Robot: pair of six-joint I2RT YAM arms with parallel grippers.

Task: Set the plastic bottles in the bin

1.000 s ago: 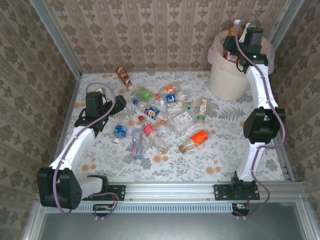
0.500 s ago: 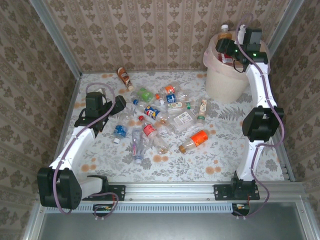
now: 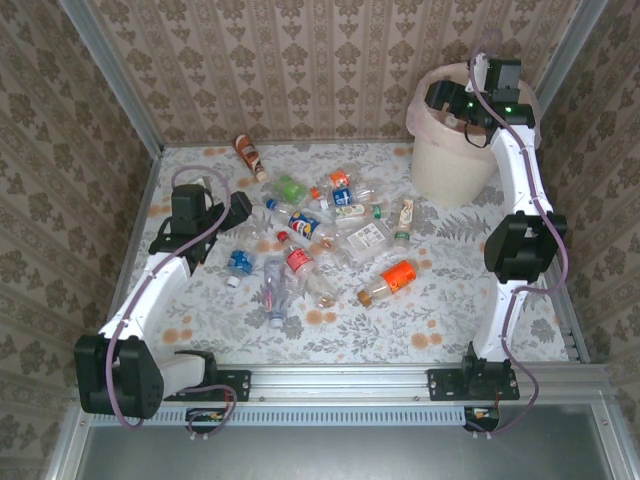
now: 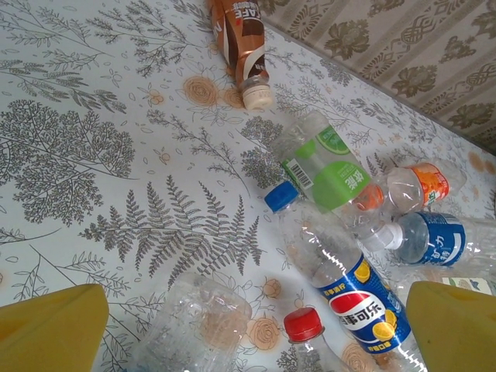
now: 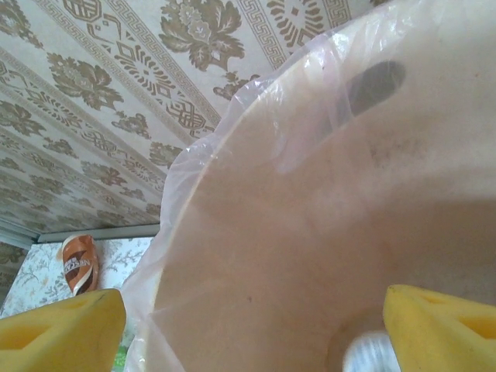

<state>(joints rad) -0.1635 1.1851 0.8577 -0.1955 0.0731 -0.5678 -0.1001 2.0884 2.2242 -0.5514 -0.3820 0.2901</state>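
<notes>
Several plastic bottles [image 3: 330,235] lie scattered mid-table. The cream bin [image 3: 447,165] with its pinkish bag stands at the back right. My right gripper [image 3: 447,98] hangs open over the bin's mouth; its wrist view looks down the bin's inner wall [image 5: 310,232], the right gripper [image 5: 252,337] holds nothing, and a blurred white cap [image 5: 366,353] shows low inside. My left gripper [image 3: 240,208] stands open at the pile's left edge. Between the left gripper's [image 4: 252,333] yellow fingertips [image 4: 50,332] lie a crushed clear bottle [image 4: 194,325], a red-capped bottle [image 4: 304,325] and a Pepsi bottle [image 4: 353,291].
A brown coffee bottle [image 3: 248,153] [image 4: 239,39] lies apart near the back wall. A green-labelled bottle [image 4: 329,167] and an orange-labelled bottle [image 3: 392,279] sit in the pile. Patterned walls close in the back and sides. Bare tablecloth stretches along the front and left.
The bottle that my right gripper held above the bin has left its jaws. That gripper has swung left and lower over the bin's mouth. The left arm has not moved.
</notes>
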